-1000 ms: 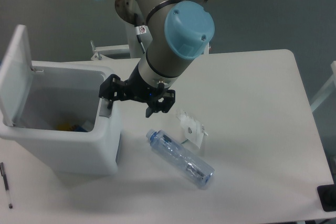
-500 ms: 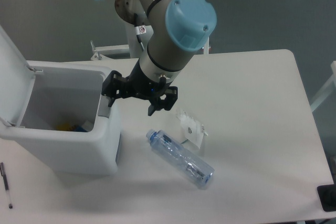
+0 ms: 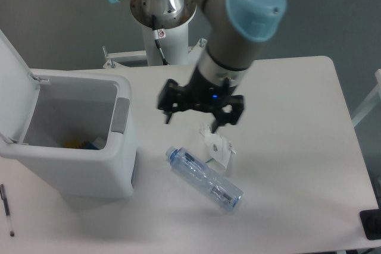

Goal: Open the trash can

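Observation:
The white trash can stands at the table's left with its lid swung up and back, leaving the inside open to view. A grey push tab sits on its right rim. Some yellow and blue items lie at the bottom. My gripper hangs over the table to the right of the bin, clear of the tab, fingers spread open and empty.
A clear plastic bottle lies on the table below the gripper. A small white packet sits just above it. A pen lies at the left edge, and a black object shows at the bottom right corner.
The lid went from part-raised to fully tipped back. The gripper left the grey tab on the bin's rim and swung right, over the middle of the table.

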Motion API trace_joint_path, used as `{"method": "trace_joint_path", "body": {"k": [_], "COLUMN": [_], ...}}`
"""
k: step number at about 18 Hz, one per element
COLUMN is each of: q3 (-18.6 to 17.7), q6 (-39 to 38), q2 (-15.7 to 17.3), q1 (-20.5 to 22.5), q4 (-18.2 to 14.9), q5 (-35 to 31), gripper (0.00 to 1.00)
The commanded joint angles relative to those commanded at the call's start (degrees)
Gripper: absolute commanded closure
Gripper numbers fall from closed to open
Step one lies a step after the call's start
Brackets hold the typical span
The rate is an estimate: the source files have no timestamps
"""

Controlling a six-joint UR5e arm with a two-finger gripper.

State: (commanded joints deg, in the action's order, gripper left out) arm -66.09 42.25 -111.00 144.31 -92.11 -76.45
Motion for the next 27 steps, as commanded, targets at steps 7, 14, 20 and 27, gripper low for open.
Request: {"method": "trace_joint_path", "body": {"k": [7, 14, 20, 27], "q3": [0.09, 0.18, 0.35, -0.53], "q6": [18.38, 27.88, 36.23, 39.66], "q2": [-3.08, -8.70, -10.72, -10.46], "q1": [6.33, 8.00, 9.06, 9.06], "q4": [3.69, 8.26, 11.68, 12.48], "q5": [-1.07, -9.77, -10.74, -12.93], "gripper": [0.00, 0.00, 0.00, 0.00]}}
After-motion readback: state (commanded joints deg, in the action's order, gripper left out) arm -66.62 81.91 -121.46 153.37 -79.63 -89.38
